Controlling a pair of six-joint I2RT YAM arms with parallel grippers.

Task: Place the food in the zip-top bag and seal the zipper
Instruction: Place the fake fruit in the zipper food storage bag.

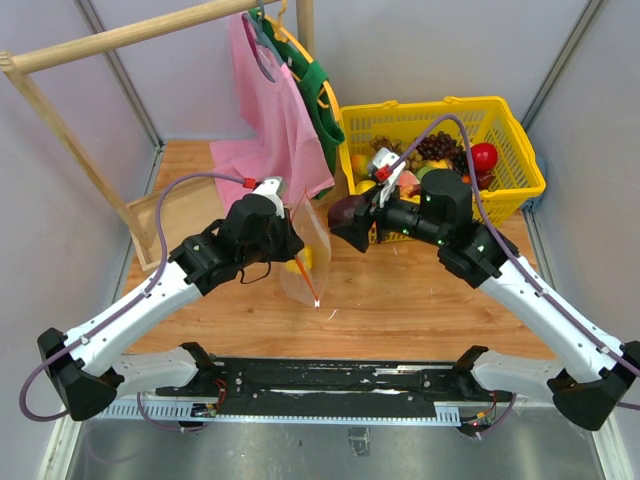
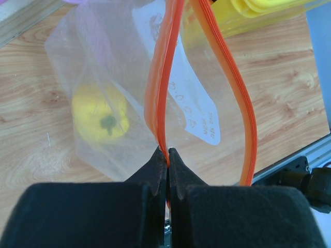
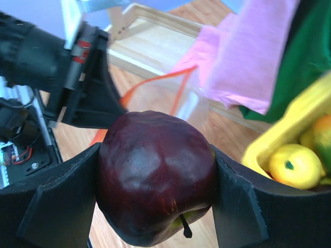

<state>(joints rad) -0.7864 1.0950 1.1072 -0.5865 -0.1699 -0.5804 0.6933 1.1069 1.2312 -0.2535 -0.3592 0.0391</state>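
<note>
a wooden table [image 1: 420,310] inside grey walls, with a wooden rack [image 1: 120,38] at the far left carrying a pink cloth bag [image 1: 275,130] and a green cloth bag [image 1: 322,105]; a yellow basket [image 1: 440,103] of mixed produce stands just behind the right gripper [image 1: 350,222]

the left gripper [image 2: 167,155] has its jaws pressed together on the near track of the zipper [image 2: 164,77], pinching the red-orange strip right at the fingertips; the zip-top bag [image 2: 93,62] hangs from that pinch and spreads out ahead of the fingers, its mouth gaping, with the other zipper track bowing away to the gripper's right side; a yellow pepper [image 2: 101,114] lies inside the bag, ahead and to the left of the fingertips, and a whitish label [image 2: 199,113] with printing sits on the bag wall ahead and slightly right

the right gripper [image 3: 155,175] is clamped on a dark red apple [image 3: 155,150], one black pad [image 3: 238,206] on either side, stem toward the wrist camera; ahead of it, past the apple, the bag's open orange edge and the left gripper's black fingers are near but apart from the fruit; off to the right gripper's right side a yellow fruit [image 3: 292,165] rests in the basket

in the top view the two grippers face each other over the table, the bag between them
</note>
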